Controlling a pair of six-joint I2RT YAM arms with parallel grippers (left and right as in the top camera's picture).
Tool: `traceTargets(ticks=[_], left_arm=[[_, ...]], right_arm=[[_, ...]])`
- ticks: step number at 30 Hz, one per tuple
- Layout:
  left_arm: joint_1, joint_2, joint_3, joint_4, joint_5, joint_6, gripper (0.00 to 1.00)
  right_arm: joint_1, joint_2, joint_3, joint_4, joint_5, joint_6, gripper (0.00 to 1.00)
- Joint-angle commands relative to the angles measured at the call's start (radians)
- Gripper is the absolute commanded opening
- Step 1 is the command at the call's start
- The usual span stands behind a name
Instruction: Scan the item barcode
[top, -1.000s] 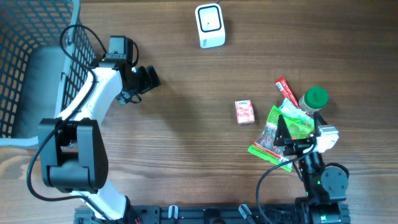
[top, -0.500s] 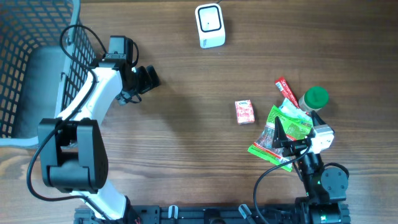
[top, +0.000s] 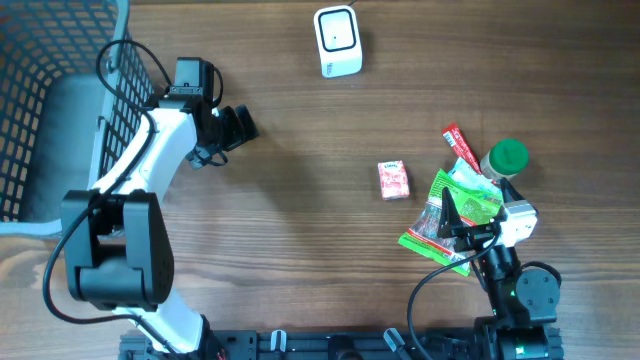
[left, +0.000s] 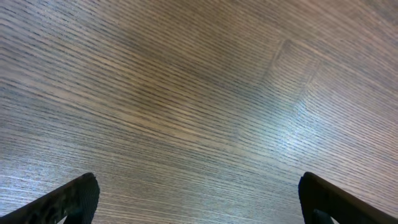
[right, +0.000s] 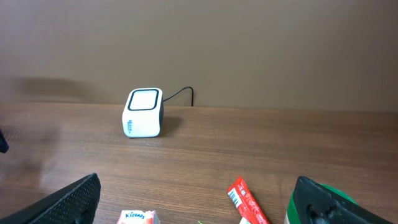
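Observation:
The white barcode scanner (top: 337, 40) stands at the table's far edge, and it shows too in the right wrist view as the scanner (right: 144, 112) with its window facing me. A pile of items lies at the right: a red Kleenex pack (top: 393, 180), a red stick pack (top: 460, 148), a green-lidded container (top: 505, 158) and green snack bags (top: 455, 200). My right gripper (top: 478, 208) hovers open over the bags with nothing in it. Between its fingertips (right: 74, 199) I see the Kleenex pack (right: 138, 216) and the stick pack (right: 245, 199). My left gripper (top: 240, 125) is open over bare wood, far left.
A grey wire basket (top: 50, 90) fills the left edge, close beside the left arm. The scanner's cable (right: 180, 93) runs back behind it. The left wrist view shows only wood grain between the fingertips (left: 74, 199).
The right gripper shifted slightly to the left over the green bags a second ago, then held. The left arm has not moved.

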Motion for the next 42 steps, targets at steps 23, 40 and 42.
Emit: traceTargets(ticks=[23, 40, 42], left_arm=[[0.015, -1.683, -0.264, -0.365, -0.209, 0.005, 1.00], [0.014, -1.833, -1.072, 0.918, -0.055, 0.002, 1.00], [0.014, -1.833, -1.129, 0.918, -0.055, 0.002, 1.00]], right_arm=[[-0.007, -0.008, -0.001, 0.005, -0.015, -0.012, 1.00], [-0.007, -0.005, -0.001, 0.005, -0.015, -0.011, 1.00], [-0.007, -0.005, -0.001, 0.005, -0.016, -0.012, 1.00]])
